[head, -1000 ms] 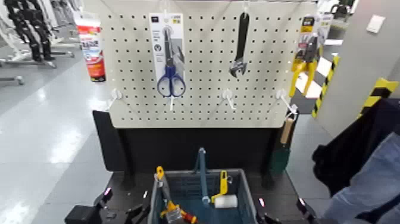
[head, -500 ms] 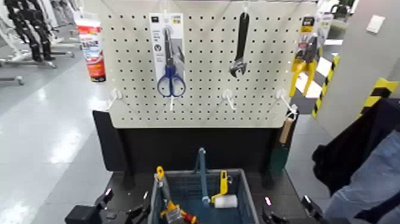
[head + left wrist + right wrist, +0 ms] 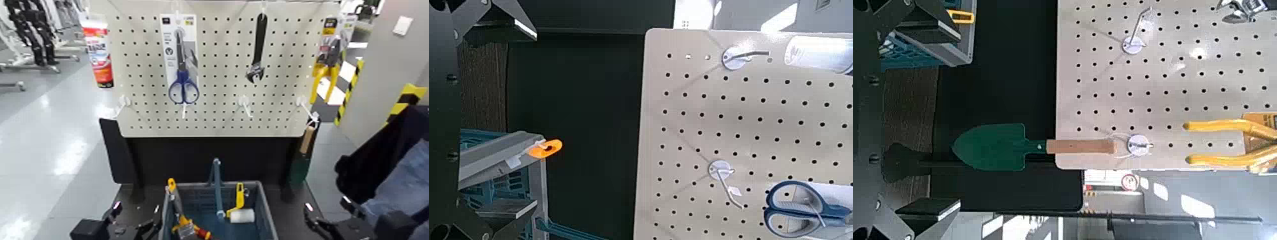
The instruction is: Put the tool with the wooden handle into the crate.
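One right gripper (image 3: 327, 205), now farther from the crate (image 3: 267, 207)

Garden trowel with a pale wooden handle (image 3: 307, 140) and green blade, hanging blade-down from a white hook, ahead of the open right gripper (image 3: 327, 205). Blue-grey lattice crate (image 3: 266, 205), upright, its bar handle raised and tools inside, sits to that gripper's left.
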